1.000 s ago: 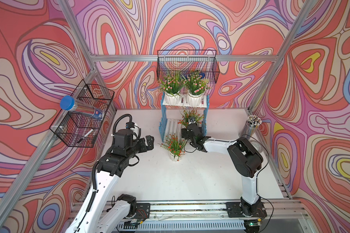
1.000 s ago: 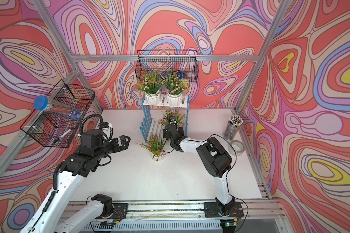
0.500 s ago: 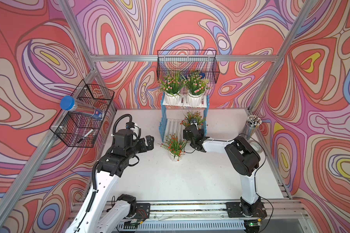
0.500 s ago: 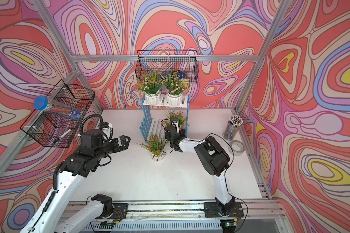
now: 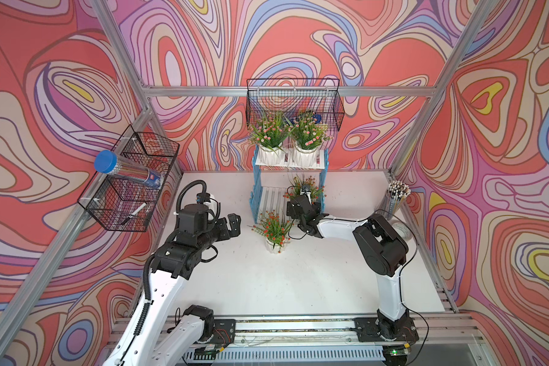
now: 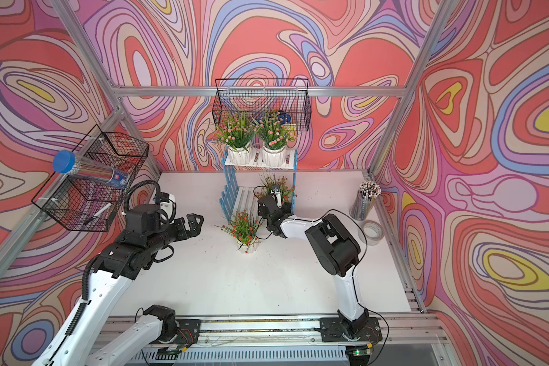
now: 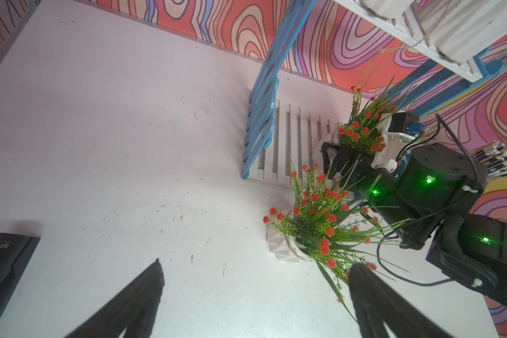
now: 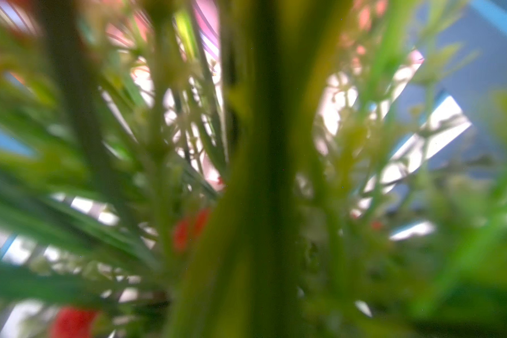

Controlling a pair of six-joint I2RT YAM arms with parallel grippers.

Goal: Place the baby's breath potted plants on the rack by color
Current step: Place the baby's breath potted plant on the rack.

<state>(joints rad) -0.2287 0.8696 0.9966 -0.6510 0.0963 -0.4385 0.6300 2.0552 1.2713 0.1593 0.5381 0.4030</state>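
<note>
Left wrist: right gripper (image 7: 332,153) open by red-flowered plant (image 7: 360,137) at rack (image 7: 287,140); left gripper (image 7: 255,264) wide; right wrist: blur.

Top views: bright, even, sharp; soft shadows.
Left wrist: sharp, edges bowed.
Right wrist: red-flowered plant (image 8: 255,175) fills it, wholly blurred.

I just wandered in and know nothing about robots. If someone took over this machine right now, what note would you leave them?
Left pincer: open and empty, hovering over the table beside the loose red-flowered plant.
Right pincer: at the pot of the other red-flowered plant, inside the lower tier of the rack. It is open, not gripping.
Done: both pink-flowered plants stand on the top shelf.
Left: confirm that plant is set down, then put the loose one beside it.
</note>
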